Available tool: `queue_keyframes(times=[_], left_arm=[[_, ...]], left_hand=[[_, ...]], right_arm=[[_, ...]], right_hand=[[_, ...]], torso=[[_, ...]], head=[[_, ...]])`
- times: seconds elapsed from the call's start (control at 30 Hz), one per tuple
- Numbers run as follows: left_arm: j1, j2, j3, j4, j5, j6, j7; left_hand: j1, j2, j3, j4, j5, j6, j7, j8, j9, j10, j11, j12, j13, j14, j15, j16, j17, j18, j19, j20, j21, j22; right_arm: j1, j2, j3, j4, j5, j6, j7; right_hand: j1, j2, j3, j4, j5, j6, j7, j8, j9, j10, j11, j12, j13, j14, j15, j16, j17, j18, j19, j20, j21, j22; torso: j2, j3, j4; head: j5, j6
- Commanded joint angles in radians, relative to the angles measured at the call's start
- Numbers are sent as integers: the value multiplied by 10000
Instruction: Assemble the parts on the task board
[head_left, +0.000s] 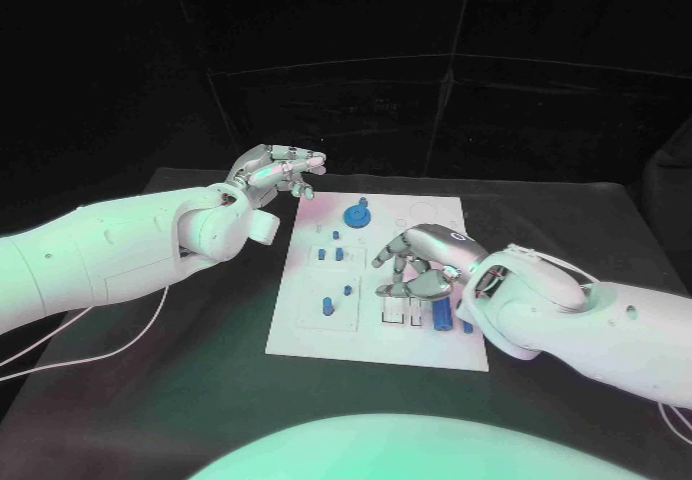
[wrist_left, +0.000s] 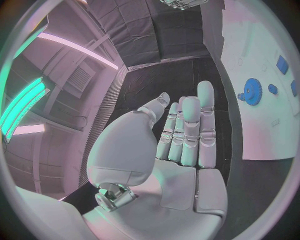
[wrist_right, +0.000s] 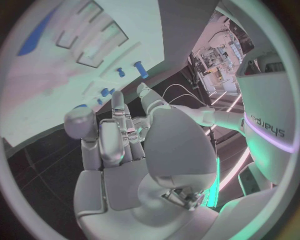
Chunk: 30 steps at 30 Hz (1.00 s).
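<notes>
**Two robot hands over the board**

On the black worktop (head_left: 173, 390) lies the white task board (head_left: 378, 352). The left robot hand (head_left: 274, 170) hovers released beside its far corner; the right robot hand (head_left: 418, 262) — fingers spread, grasping nothing — hangs over its middle. A blue gear (head_left: 356, 213) and small blue parts (head_left: 335, 254) sit on the board.

Black table (head_left: 173, 400), far edge meeting black curtain backdrop (head_left: 476, 90) with faint seams. Green-tinted light across table front. Ceiling light strips (wrist_left: 75, 47) glow overhead; green-lit panel (wrist_left: 22, 107) at side.
</notes>
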Motion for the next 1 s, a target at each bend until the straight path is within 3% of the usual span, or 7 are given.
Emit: queue_keyframes(times=[0.03, 0.1, 0.23, 0.43, 0.6, 0.77, 1.0], left_arm=[[15, -29, 3, 44, 29, 108, 36], [15, -42, -4, 67, 29, 110, 40], [14, -41, -14, 108, 29, 140, 52], [6, -56, -29, 134, 29, 169, 58], [1, -78, -41, 157, 29, 181, 64], [-5, -91, -48, 167, 29, 191, 69], [-11, -109, -54, 168, 29, 197, 69]], left_hand=[[101, 30, -47, 6, -16, -28, 17, -20, -6, -69, 22, 61, 10, -60, 8, -60, -10, 69, 8, 54, -61, -16], [101, 30, -47, 6, -16, -28, 17, -20, -6, -69, 22, 61, 10, -60, 8, -60, -10, 69, 8, 54, -61, -16], [97, 27, -58, 9, -17, -30, 19, -18, -6, -73, 24, 66, 11, -67, 10, -64, -23, 68, 10, 56, -68, -21], [78, 24, -79, 21, -17, -33, 23, -16, -5, -78, 29, 72, 12, -72, 14, -63, -31, 67, 12, 58, -77, -28], [78, 24, -79, 21, -17, -33, 23, -16, -5, -78, 29, 72, 12, -72, 14, -63, -31, 67, 12, 58, -77, -28], [71, 25, -86, 26, -17, -34, 24, -15, -5, -81, 31, 75, 13, -73, 15, -61, -30, 67, 13, 59, -81, -31], [64, 25, -93, 31, -16, -36, 26, -15, -5, -83, 32, 77, 13, -74, 17, -58, -28, 66, 14, 61, -85, -34]], right_arm=[[29, -679, 19, 458, 1902, 475, -1139], [38, -1091, 26, 585, 2093, 773, -1591], [41, -1578, 29, 619, 2039, 1054, -2268], [-9, -1878, 26, 525, 1633, 1094, -2928], [-113, -1885, 23, 521, 1166, 1099, -3378], [-214, -1787, 21, 497, 768, 1234, -3662], [-388, -1572, 18, 452, 301, 1569, -4010]], right_hand=[[-479, 39, -540, 420, 459, 218, -175, 262, 64, 750, -219, 2841, 2818, 384, -180, 412, 718, -327, 403, -193, 579, 961], [-613, 221, -1147, 887, 444, 173, -307, 572, 108, 700, -249, 5879, 6187, 457, -191, 760, 1326, -405, 544, -285, 860, 1404], [-183, 631, -1913, 1405, 462, -73, -223, 1101, 151, 107, -130, 7720, 8290, 460, -177, 975, 1675, -392, 562, -273, 1042, 1688], [-198, 563, -2193, 1573, 455, -85, -199, 1266, 172, 218, -200, 7990, 8727, 475, -185, 1036, 1818, -462, 618, -215, 1153, 1894], [-377, 564, -2508, 1928, 556, 7, -252, 1513, 238, 290, -236, 8145, 8976, 479, -207, 1065, 1885, -468, 623, -221, 1185, 1948], [-542, 517, -2849, 2434, 561, 142, -348, 1842, 381, 433, -320, 8361, 9319, 521, -271, 1181, 2152, -505, 692, -280, 1309, 2181], [-636, 534, -2994, 2481, 584, 206, -399, 2030, 486, 463, -356, 8402, 9421, 532, -300, 1217, 2232, -516, 706, -303, 1345, 2246]], torso=[[-27, -22, -142], [-41, -32, -192], [-59, -47, -249], [-86, -43, -287], [-78, -64, -232], [-72, -58, -250], [-74, -67, -257]], head=[[-232, 44], [-369, 66], [-538, 111], [-709, 112], [-773, 115], [-731, 89], [-712, 46]])
